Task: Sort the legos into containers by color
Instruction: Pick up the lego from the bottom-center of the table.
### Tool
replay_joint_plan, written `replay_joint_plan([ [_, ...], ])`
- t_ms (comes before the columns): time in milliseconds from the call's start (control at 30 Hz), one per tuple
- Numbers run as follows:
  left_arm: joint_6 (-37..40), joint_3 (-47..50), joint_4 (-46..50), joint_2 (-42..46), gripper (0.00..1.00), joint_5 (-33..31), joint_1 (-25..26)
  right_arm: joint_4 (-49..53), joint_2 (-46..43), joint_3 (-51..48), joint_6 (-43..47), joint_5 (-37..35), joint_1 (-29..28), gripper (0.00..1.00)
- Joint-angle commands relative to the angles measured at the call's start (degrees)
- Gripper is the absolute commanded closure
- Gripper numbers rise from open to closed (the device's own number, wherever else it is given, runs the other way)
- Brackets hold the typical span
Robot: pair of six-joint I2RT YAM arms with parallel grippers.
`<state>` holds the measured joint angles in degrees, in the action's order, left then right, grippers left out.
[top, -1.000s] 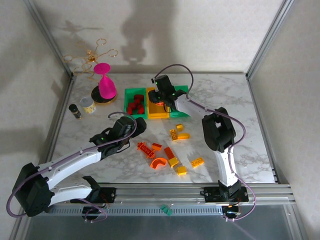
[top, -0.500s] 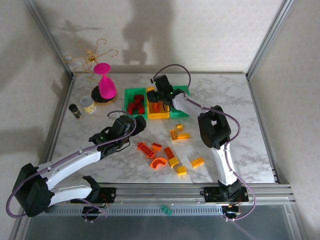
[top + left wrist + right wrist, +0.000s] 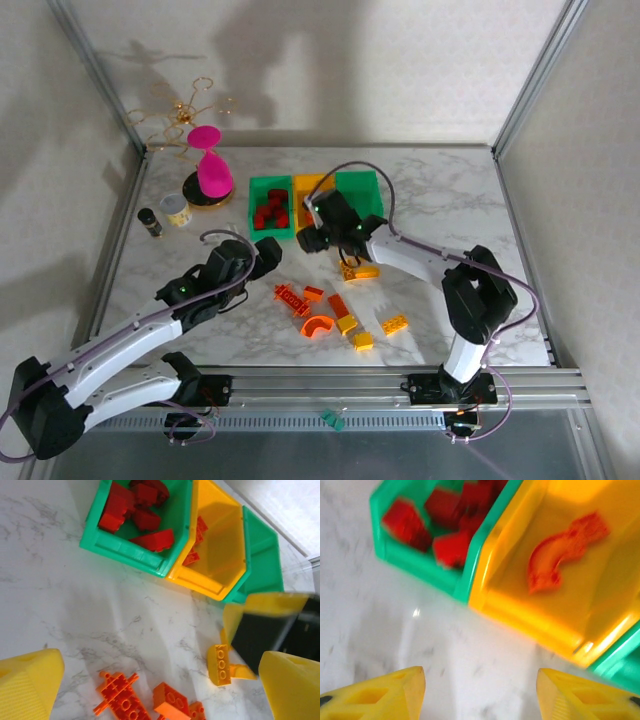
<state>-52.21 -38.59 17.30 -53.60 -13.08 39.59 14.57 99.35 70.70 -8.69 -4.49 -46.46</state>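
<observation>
Three containers stand side by side at the back: a green bin (image 3: 268,183) holding red legos (image 3: 270,210), a yellow-orange bin (image 3: 312,186) and a second green bin (image 3: 358,190). An orange arch (image 3: 565,550) lies in the yellow-orange bin (image 3: 530,615). Loose orange and yellow legos (image 3: 340,310) are scattered on the marble in front. My right gripper (image 3: 308,240) hangs open and empty just in front of the bins, its jaws wide apart (image 3: 480,695). My left gripper (image 3: 268,262) is open above the orange bricks (image 3: 170,700), holding nothing.
A pink hourglass-shaped object (image 3: 210,170), a small jar (image 3: 176,210) and a dark bottle (image 3: 150,222) stand at the back left. A yellow brick (image 3: 219,665) lies close under the right gripper. Metal frame rails edge the table.
My right gripper has opened and drawn back from over the yellow-orange bin to the table in front of it, leaving the orange arch inside. The left arm has pulled back slightly.
</observation>
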Motion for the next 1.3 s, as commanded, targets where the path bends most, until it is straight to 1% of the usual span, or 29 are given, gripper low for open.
replay_joint_plan([
  [0,-1.3,2.1,4.2,2.0,0.00,0.7,-0.4,2.5,-3.8,-6.0,-2.0,-0.7,-2.4,0.38],
  [67,-1.9,3.1,4.5,2.8,0.00,1.0,-0.3,1.5,-6.2,-10.0,-1.7,-0.3,-4.5,0.37],
  [133,-2.2,4.1,4.2,3.6,0.00,1.3,-0.3,0.6,-8.0,-13.3,-0.9,1.6,-6.3,0.36],
  [200,-2.6,4.7,4.5,4.0,0.00,1.3,-0.3,-0.2,-8.6,-15.8,-0.9,2.0,-7.7,0.34],
  [300,-3.2,5.1,4.9,4.3,0.00,0.8,-0.4,-0.7,-7.8,-18.3,-1.2,1.6,-8.3,0.31],
  [433,-3.5,5.7,4.8,4.9,0.00,0.4,-0.3,-2.4,-6.1,-19.5,-0.7,2.0,-8.6,0.29],
  [633,-3.6,5.5,5.1,5.0,0.00,0.1,-0.4,-3.6,-2.4,-17.3,0.9,2.1,-8.7,0.30],
  [967,-3.6,5.3,5.5,5.2,0.00,-0.4,-0.4,-5.1,1.8,-15.4,2.8,2.2,-8.6,0.41],
  [1067,-3.6,5.3,5.6,5.1,0.00,-0.5,-0.4,-5.5,2.4,-15.2,3.1,3.1,-8.6,0.43],
  [1167,-3.6,5.1,5.7,5.0,0.00,-0.7,-0.4,-5.3,2.6,-14.9,3.2,2.5,-8.6,0.47],
  [1267,-3.6,4.7,5.7,4.8,0.00,-0.7,-0.4,-5.6,2.3,-14.9,3.1,2.6,-8.6,0.56],
])
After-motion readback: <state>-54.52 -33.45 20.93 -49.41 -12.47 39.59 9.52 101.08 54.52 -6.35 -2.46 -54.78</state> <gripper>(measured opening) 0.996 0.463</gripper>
